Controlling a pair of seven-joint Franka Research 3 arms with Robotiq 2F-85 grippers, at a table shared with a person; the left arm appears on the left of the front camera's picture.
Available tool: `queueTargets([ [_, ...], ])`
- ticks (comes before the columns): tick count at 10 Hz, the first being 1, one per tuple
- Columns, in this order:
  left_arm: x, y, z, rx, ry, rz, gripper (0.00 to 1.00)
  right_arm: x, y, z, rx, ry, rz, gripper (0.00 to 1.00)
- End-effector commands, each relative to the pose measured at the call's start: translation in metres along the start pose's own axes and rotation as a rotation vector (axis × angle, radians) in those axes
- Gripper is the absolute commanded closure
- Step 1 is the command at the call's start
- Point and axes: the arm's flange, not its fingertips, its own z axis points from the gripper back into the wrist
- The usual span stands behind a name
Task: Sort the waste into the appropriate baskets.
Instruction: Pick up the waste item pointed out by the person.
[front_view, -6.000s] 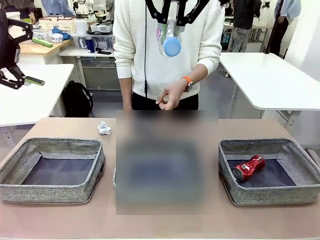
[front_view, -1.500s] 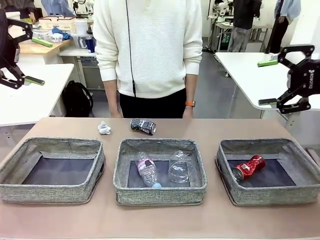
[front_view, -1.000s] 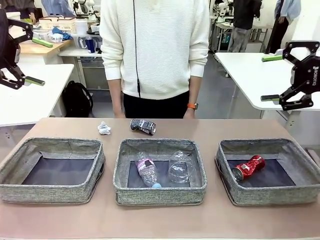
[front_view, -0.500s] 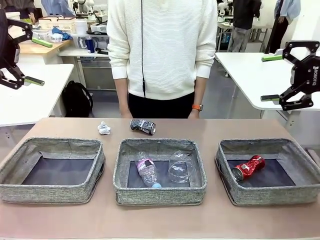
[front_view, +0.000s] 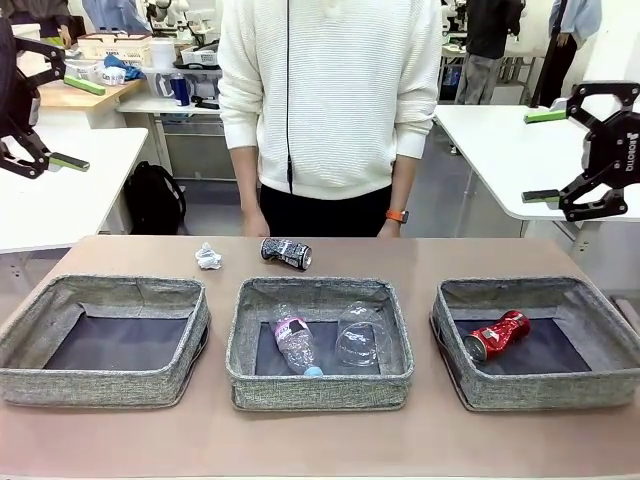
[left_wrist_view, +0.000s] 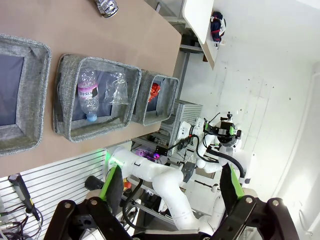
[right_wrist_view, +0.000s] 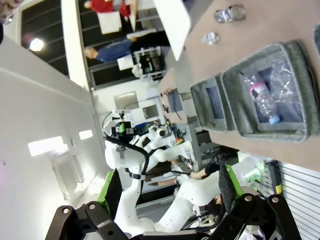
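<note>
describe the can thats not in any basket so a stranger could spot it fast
Find the middle basket of the three grey ones. Just beyond its far rim, toward the person, the crushed black-and-white can lies on its side. The white paper wad to its left is smaller and crumpled; the red can sits inside the right basket.

Can and paper wad on tabletop (front_view: 480, 258) behind baskets (front_view: 320, 288), soft walls ringing their contents, person (front_view: 330, 100) standing at far edge

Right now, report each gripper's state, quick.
Left gripper: open, holding nothing.
Right gripper: open, holding nothing.
</note>
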Motion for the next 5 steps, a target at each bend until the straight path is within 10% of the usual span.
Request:
queueTargets([
  [1,-0.0015,0.0000,0.0019,0.008,0.009,-0.009,0.00,-0.0001,0.0028,0.0003,0.024,0.002,0.005,0.00],
  [5,-0.0015,0.0000,0.0019,0.008,0.009,-0.009,0.00,-0.0001,0.0028,0.0003,0.024,0.002,0.005,0.00],
])
